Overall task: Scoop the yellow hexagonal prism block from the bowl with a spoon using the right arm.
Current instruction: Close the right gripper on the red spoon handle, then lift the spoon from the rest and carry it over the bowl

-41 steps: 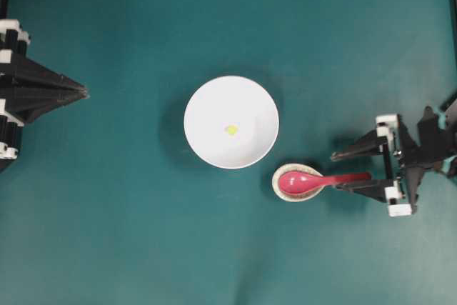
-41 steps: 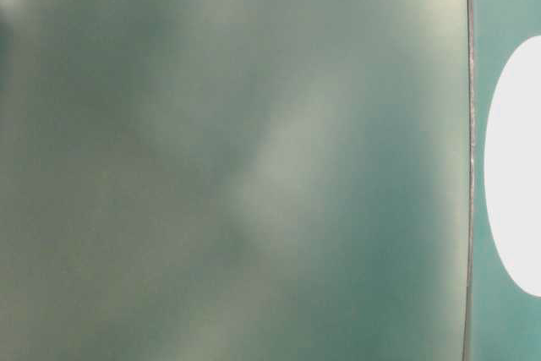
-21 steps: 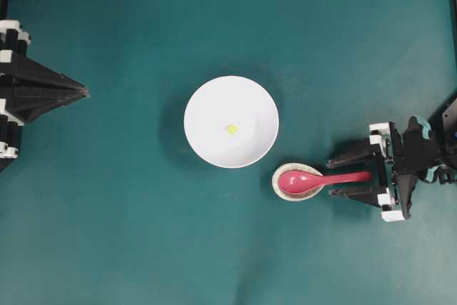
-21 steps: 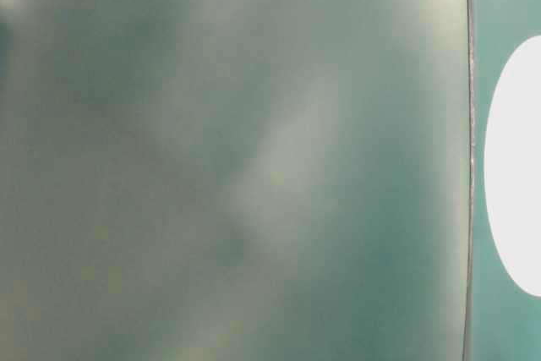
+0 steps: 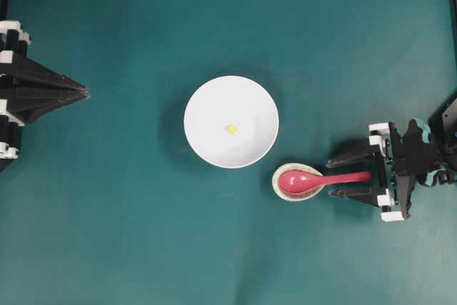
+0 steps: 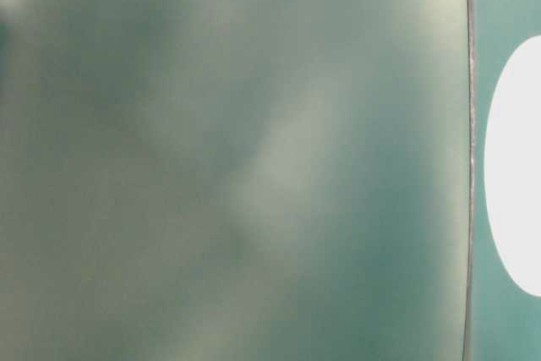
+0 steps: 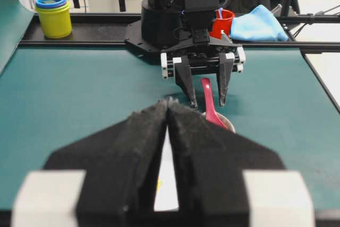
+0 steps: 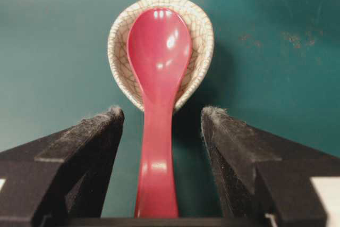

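Pincer of the right arm (image 5: 344, 175) straddles the pink-red spoon's (image 8: 158, 104) handle at lower right, wide open and gripping nothing. Spoon lies in a crackled dish (image 8: 204, 41); the yellow hexagonal prism block (image 5: 231, 129) sits unscooped mid-bowl (image 5: 207, 141), so pickup and scoop remain. Left pincer (image 5: 80, 92) idles, pressed closed. Teal table (image 5: 143, 248); stacked cups (image 7: 53, 14) and blue cloth (image 7: 260, 25) behind.

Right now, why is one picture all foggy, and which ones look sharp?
The table-level view is a smeary grey-green blur, out of focus; only a white oval at its right edge shows. The overhead view is evenly lit and clear, with the bowl casting a soft shadow. The right wrist view is sharp, with bright glints on the shiny spoon.
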Robot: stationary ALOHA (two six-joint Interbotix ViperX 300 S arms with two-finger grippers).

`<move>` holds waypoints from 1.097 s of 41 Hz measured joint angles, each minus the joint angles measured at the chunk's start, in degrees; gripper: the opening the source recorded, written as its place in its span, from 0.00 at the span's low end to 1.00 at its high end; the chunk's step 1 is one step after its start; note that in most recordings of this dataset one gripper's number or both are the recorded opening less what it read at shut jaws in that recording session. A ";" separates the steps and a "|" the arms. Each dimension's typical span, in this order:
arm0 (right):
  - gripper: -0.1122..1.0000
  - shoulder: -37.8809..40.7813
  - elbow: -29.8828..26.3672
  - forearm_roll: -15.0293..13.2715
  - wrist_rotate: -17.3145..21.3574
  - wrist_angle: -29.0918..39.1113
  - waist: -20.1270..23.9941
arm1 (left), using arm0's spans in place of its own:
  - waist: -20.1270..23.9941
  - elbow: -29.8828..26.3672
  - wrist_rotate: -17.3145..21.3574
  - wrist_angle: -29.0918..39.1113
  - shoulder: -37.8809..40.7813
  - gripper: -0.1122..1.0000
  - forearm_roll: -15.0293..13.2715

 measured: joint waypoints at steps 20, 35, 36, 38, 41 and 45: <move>0.54 0.00 -0.09 0.00 -0.44 0.09 0.00 | 0.00 0.00 0.00 0.09 -0.09 0.18 0.00; 0.54 0.00 -0.35 -0.70 -0.53 0.00 0.09 | 0.00 0.00 0.00 0.09 0.00 0.18 0.00; 0.54 0.00 -0.26 -0.62 -0.62 0.00 0.00 | -0.09 0.00 0.00 0.00 0.00 0.18 0.00; 0.53 0.00 -0.35 -0.70 -0.62 0.09 0.00 | 0.00 0.00 0.00 0.09 0.00 0.18 0.00; 0.52 0.00 -0.35 -0.70 -0.62 0.00 0.09 | -0.09 0.00 0.00 0.09 0.00 0.18 0.00; 0.51 0.00 -0.35 -0.53 -0.62 0.09 0.00 | -0.09 0.00 -0.09 0.09 -0.09 0.18 0.00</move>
